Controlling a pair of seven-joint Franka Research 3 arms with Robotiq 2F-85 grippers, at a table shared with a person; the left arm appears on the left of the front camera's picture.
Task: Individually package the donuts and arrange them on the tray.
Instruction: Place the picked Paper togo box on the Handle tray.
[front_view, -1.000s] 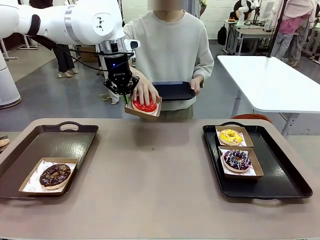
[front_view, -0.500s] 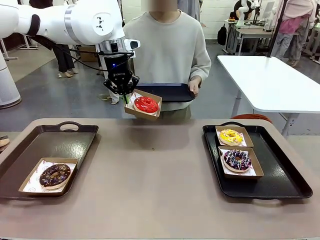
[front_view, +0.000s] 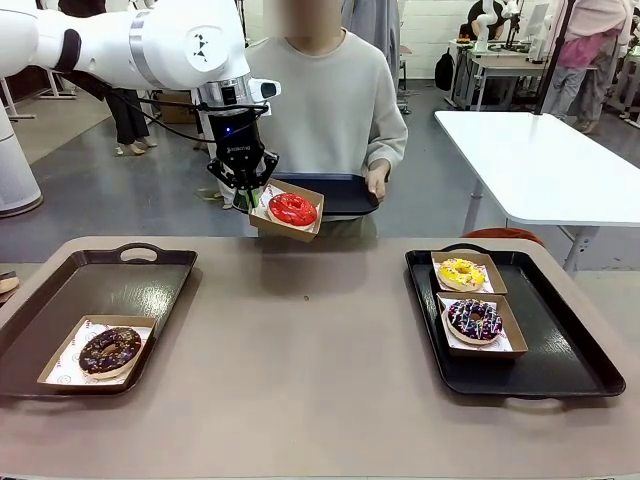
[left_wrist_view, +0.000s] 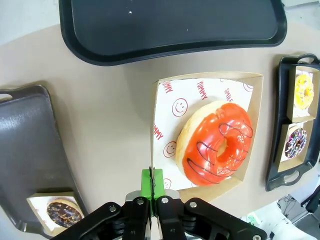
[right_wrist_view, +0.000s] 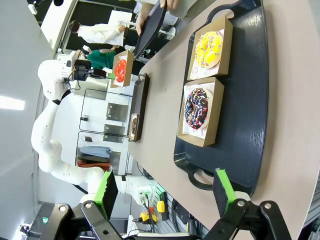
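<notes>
A robot's left gripper (front_view: 243, 183) holds a boxed red donut (front_view: 292, 209) in the air above the far edge of the shared table (front_view: 310, 350), its green pads pressed together on the rim of the shallow cardboard box (front_view: 287, 210). In the left wrist view the pinch sits at the box's near edge (left_wrist_view: 155, 182), by a corner, clear of the icing. Across the table a person (front_view: 330, 100) holds an empty dark tray (front_view: 330, 190) just behind the box.

The box looks light but stiff; gripped at one edge, it tilts, and the donut could probably slide on the printed paper. The donut itself appears soft and its glossy icing easily marked, so the cardboard rim is the sensible place to take hold, not the ring.

Largest of the containers, the right-hand tray (front_view: 570, 370) carries two boxes: the yellow donut (front_view: 461, 272) at the far end and the purple sprinkled donut (front_view: 474, 319) just beside it, nearer the robot, leaving the near end bare. The left-hand tray (front_view: 120, 275) holds one box with the chocolate donut (front_view: 109, 350) at its near corner.

The right gripper (right_wrist_view: 165, 192) hangs with its jaws spread wide, holding nothing, near the handle end of the right-hand tray.
</notes>
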